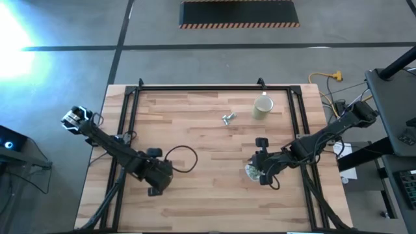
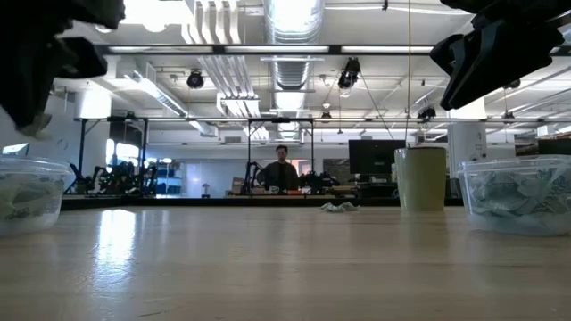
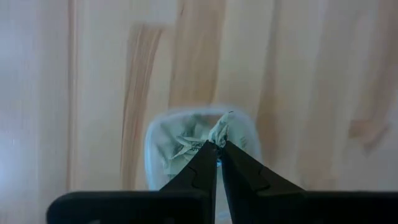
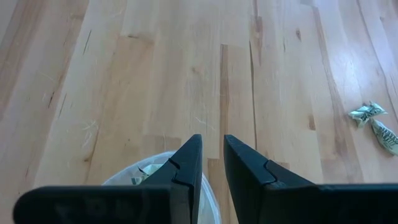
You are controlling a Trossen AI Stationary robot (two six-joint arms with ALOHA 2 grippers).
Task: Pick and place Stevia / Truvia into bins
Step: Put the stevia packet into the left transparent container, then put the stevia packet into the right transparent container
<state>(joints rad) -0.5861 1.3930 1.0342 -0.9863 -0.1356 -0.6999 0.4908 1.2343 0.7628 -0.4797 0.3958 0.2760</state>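
In the left wrist view my left gripper (image 3: 217, 144) is shut on one crumpled pale Stevia sachet (image 3: 219, 130). It hangs over a clear bin (image 3: 163, 144) that holds more sachets. From above, the left arm (image 1: 158, 177) hides that bin. My right gripper (image 4: 212, 148) is nearly shut with nothing between its fingers. It hovers over the other clear bin (image 4: 127, 177), which shows under the arm (image 1: 251, 172) and also holds sachets. Two loose sachets (image 1: 228, 118) lie on the table's far middle (image 4: 373, 121). My left gripper pinches the crumpled sachet by its upper end between its two fingertips. The fingers come from above, pointing steeply down. The rest of the sachet sticks out past the tips, lifted clear above the bin's opening.
A beige round cup (image 1: 262, 107) stands at the far right of the table, close to the loose sachets. In the low view the two bins (image 2: 27, 192) (image 2: 517, 192) stand at the left and right, with the cup (image 2: 421, 176) between them. A person stands in the room behind.
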